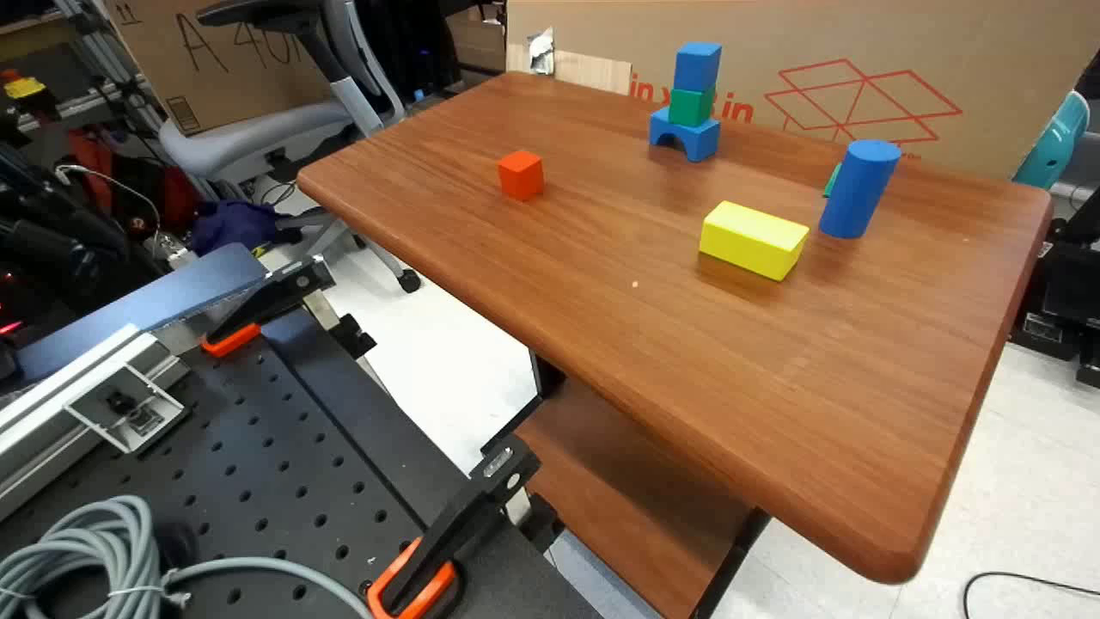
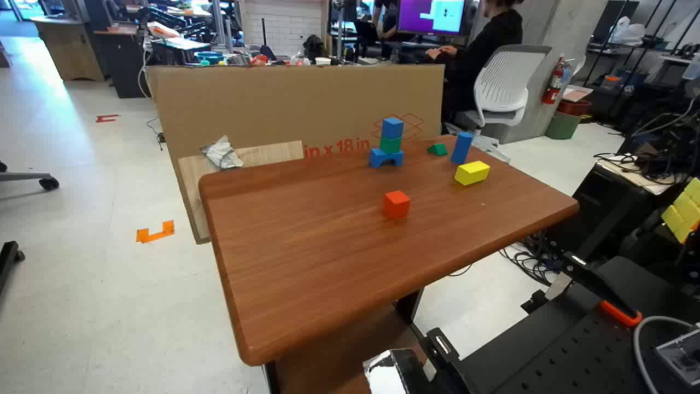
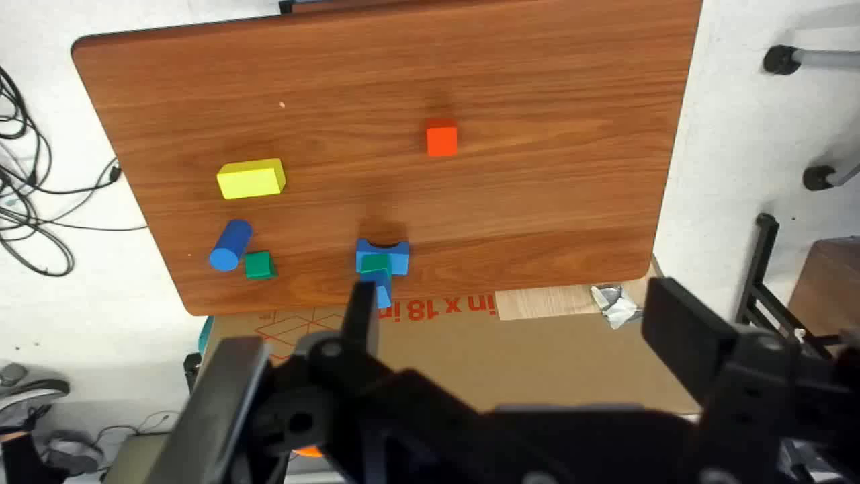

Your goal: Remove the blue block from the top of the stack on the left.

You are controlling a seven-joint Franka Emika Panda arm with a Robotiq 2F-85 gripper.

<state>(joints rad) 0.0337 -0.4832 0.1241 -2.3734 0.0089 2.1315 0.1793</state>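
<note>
The stack stands near the table's edge by the cardboard. The small blue block [image 1: 697,67] sits on top of a green cube [image 1: 690,107], which rests on a blue arch block [image 1: 700,140]. An exterior view also shows the blue block [image 2: 392,128], green cube [image 2: 390,144] and arch [image 2: 377,157]. In the wrist view the blue block [image 3: 383,293] is partly hidden behind the left finger's tip. My gripper [image 3: 514,286] is open, with its fingers wide apart and nothing between them. It hangs well above the table and is out of view in both exterior views.
On the wooden table [image 1: 601,284] are a red cube [image 1: 521,175], a yellow block [image 1: 754,241], a blue cylinder [image 1: 859,189] and a green wedge [image 2: 437,149]. A large cardboard sheet [image 2: 295,104] stands behind the table. Crumpled foil [image 3: 615,306] lies past the edge.
</note>
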